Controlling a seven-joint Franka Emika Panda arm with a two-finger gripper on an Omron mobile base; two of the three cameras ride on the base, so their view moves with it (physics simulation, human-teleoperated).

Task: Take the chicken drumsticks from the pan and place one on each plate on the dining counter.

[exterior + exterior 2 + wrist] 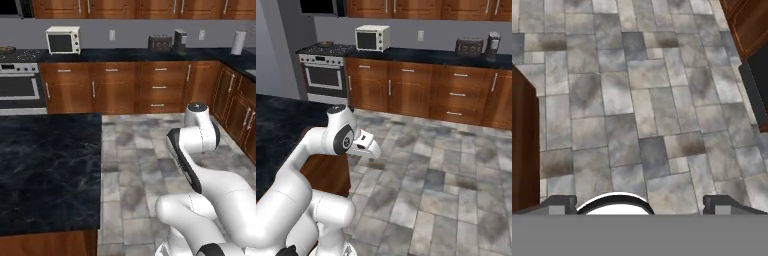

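The tool [640, 204] hangs over the grey floor tiles [642, 115], fingers [559, 204] spread wide, gripping nothing. The black-topped bench [47, 170] lies left. No writing is readable.

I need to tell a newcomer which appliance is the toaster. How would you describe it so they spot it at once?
Start at the long black back counter above the brown drawers. Right of the white microwave sits the toaster, a low dark box. Its taller, narrower neighbour just to the right is a different appliance.
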